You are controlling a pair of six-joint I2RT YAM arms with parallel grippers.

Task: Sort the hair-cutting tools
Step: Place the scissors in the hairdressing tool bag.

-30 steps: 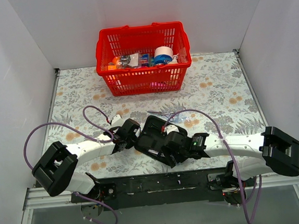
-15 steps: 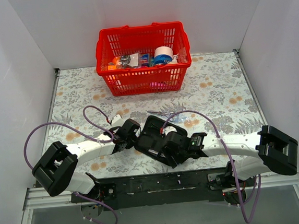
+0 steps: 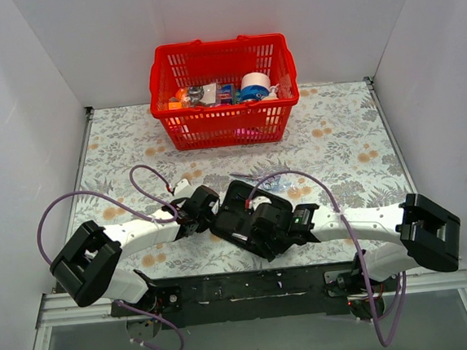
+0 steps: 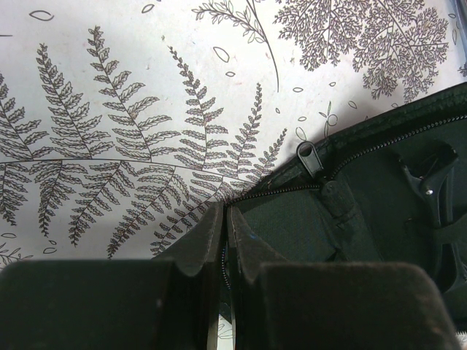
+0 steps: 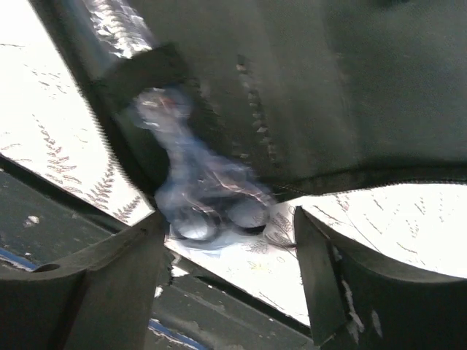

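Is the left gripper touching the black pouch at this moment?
Touching. In the left wrist view, the left gripper is closed on the zipper edge of the black pouch, and the edge is pinched between its fingertips with no gap.

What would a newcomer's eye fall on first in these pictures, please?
The bright red basket at the far middle stands out first. Nearer lies the black pouch: the left gripper pinches its zipper edge, and the open right gripper faces blurred blue-looped scissors.
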